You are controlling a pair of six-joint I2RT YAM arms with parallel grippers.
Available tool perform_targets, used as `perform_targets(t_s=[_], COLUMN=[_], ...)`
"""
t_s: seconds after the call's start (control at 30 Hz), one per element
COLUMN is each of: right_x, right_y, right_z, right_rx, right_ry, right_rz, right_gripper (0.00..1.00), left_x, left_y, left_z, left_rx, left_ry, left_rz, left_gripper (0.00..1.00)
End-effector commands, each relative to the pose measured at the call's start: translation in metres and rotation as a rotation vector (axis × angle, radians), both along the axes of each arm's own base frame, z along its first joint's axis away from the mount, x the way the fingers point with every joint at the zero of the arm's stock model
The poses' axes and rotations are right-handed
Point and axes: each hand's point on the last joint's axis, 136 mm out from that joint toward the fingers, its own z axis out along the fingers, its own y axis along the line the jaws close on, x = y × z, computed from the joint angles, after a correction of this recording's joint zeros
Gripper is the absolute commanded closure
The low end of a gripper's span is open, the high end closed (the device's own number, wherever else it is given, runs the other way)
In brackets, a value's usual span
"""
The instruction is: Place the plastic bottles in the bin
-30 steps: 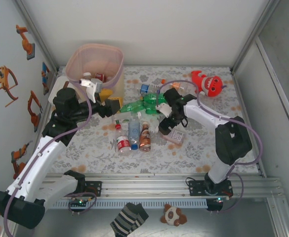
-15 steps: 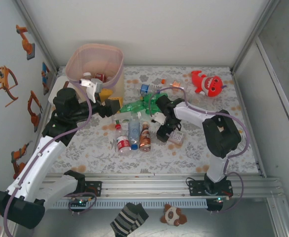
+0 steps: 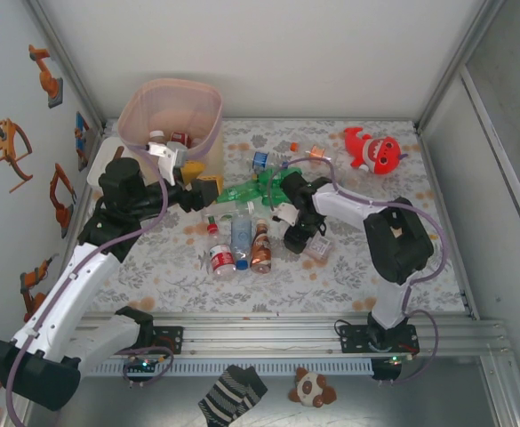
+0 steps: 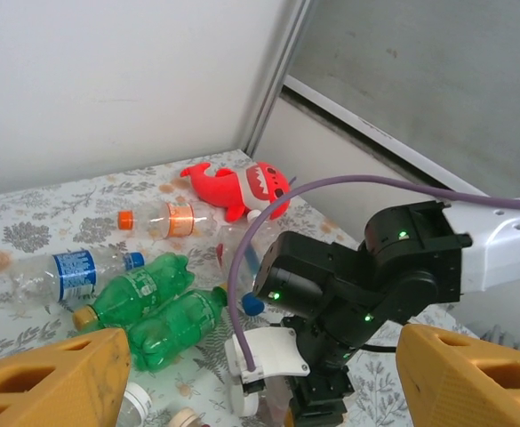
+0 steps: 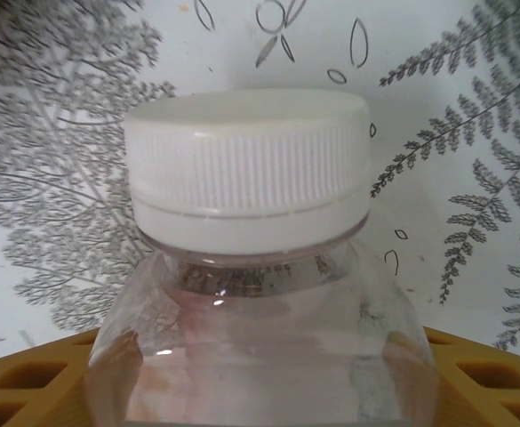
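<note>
Right fingers (image 5: pixel 28 391) straddle the white-capped bottle (image 5: pixel 251 267); gripping or not, I can't tell. Squeeze the body squarely before lifting. Left fingers (image 4: pixel 46 374) gape, empty.

Right wrist cam: one clear plastic bottle (image 5: pixel 260 356) sits centred between the right gripper (image 5: pixel 260 391) fingers (image 5: pixel 28 391), neck pointing away from the pincer. White ribbed cap (image 5: pixel 246 160) is on, with a smooth white ring just under it. The bottle shoulder is transparent, with reflections on the wall and a faint pinkish tint lower down. Orange-yellow fingers flank the shoulder, one on each side, with moulded cut-outs showing. Their inner edges meet the bottle outline, but real contact can't be confirmed from this angle. Ahead of the fingertips, beyond the cap, a pale surface (image 5: pixel 455 107) is printed with grey fern fronds and small leaf outlines. The print is darker and denser to one side of the cap.
</note>
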Motion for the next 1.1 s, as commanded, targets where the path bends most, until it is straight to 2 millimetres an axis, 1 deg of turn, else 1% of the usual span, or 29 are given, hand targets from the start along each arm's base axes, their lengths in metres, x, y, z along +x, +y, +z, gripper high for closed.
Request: perform_targets(t_s=[0.0,0.27,0.37,0.5,0.63,0.67,0.83,1.0,1.07], right_x=[-0.002,-0.001,-0.004,-0.009,-0.017,-0.019,-0.036,-0.06,-0.069], right_y=[0.012,0.036,0.045,0.057,0.067,0.069,0.073,0.075,0.075], right_z=[0.039,0.119,0.153,0.203,0.258,0.268,0.33,0.381,0.397], right_rx=[0.1,0.355,0.468,0.641,0.838,0.877,1.098,1.291,1.356], right_ry=[-0.045,-0.161,-0.208,-0.282,-0.357,-0.368,-0.426,-0.428,-0.423], right_rz=[-0.007,-0.028,-0.029,-0.032,-0.031,-0.034,-0.012,0.05,0.074], right_gripper=[0.29,0.3,0.31,0.37,0.39,0.39,0.4,0.4,0.4], left_x=[0.0,-0.004,-0.008,-0.013,-0.016,-0.018,-0.032,-0.055,-0.064], left_y=[-0.004,-0.017,-0.023,-0.03,-0.039,-0.041,-0.053,-0.069,-0.077], left_z=[0.015,0.022,0.025,0.031,0.036,0.038,0.05,0.061,0.065], left_rx=[-0.024,-0.052,-0.063,-0.083,-0.111,-0.117,-0.149,-0.188,-0.197], left_ry=[-0.039,-0.063,-0.077,-0.1,-0.11,-0.117,-0.158,-0.186,-0.192], left_rz=[-0.013,-0.071,-0.106,-0.15,-0.202,-0.216,-0.297,-0.454,-0.513], left_gripper=[0.22,0.22,0.22,0.22,0.22,0.22,0.21,0.18,0.18])
